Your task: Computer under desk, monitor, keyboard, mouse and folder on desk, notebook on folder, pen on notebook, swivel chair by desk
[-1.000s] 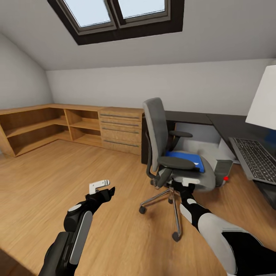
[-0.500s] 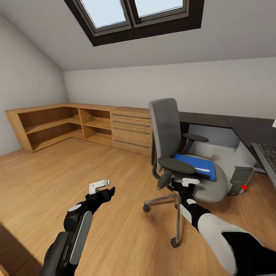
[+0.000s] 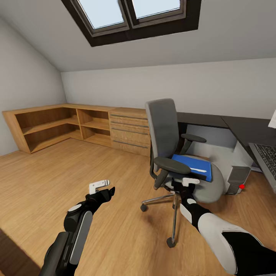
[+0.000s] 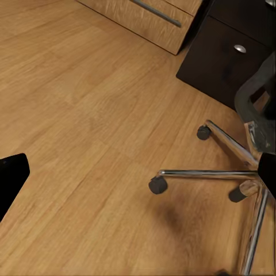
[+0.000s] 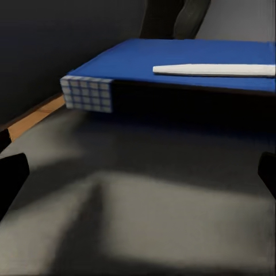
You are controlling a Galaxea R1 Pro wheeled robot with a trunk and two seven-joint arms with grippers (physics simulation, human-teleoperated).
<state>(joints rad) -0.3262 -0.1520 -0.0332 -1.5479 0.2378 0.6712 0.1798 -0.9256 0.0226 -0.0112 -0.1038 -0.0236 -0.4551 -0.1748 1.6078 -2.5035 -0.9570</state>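
Observation:
The grey swivel chair stands on the wood floor in front of the black desk. On its seat lies the blue folder with a white pen on top. I cannot tell a notebook apart from it. My right gripper is open at the seat's front edge; in the right wrist view the folder and pen lie just ahead of it. My left gripper is open over bare floor, left of the chair's chrome base. The computer stands under the desk. The keyboard and a monitor corner show at the right edge.
A low oak shelf-and-drawer unit runs along the back and left walls. A skylight sits in the sloped ceiling. Wood floor stretches wide to the left of the chair.
The camera has turned left, so the monitor and keyboard have slid to the picture's right edge. Both arms keep the same pose, the right gripper still at the seat.

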